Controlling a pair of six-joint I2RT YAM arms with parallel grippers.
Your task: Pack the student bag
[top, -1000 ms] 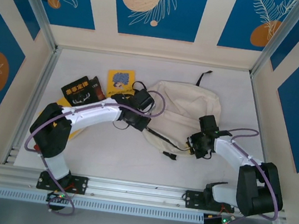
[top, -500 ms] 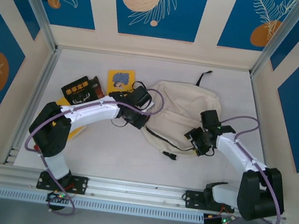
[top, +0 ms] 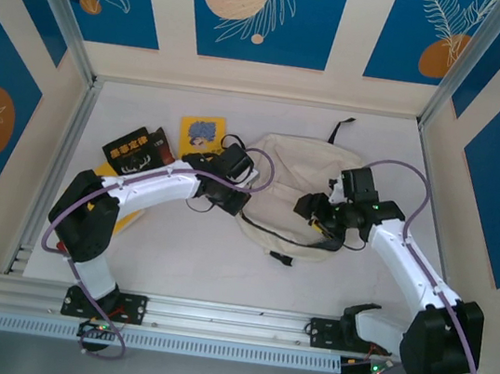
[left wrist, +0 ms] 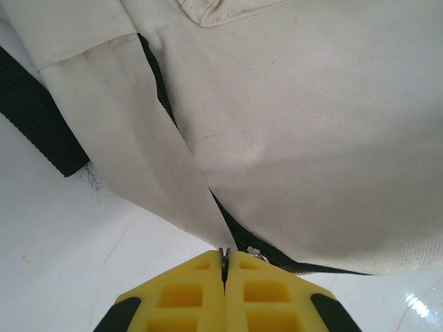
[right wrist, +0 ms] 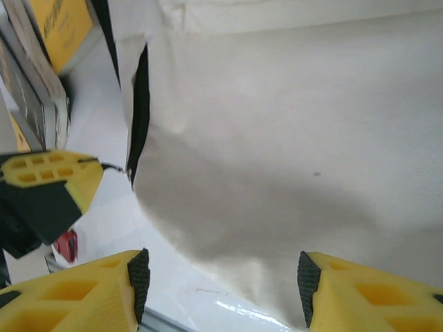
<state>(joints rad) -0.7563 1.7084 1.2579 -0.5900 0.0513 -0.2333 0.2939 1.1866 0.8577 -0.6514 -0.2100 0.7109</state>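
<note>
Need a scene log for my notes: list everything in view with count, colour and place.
student bag: one, cream with black straps and zipper trim, flat on the table's right half.
yellow book: one, yellow, just left of the bag.
black booklets: apparently two, black with yellow lettering, left of the yellow book.
yellow flat item: one, mostly hidden under the left arm.
table: one, white, under everything.
wall panels: several, blue with orange and white prints, around the table.
left gripper: one, yellow jaws shut on the zipper pull at the bag's left edge.
right gripper: one, yellow jaws open over the bag.
</note>
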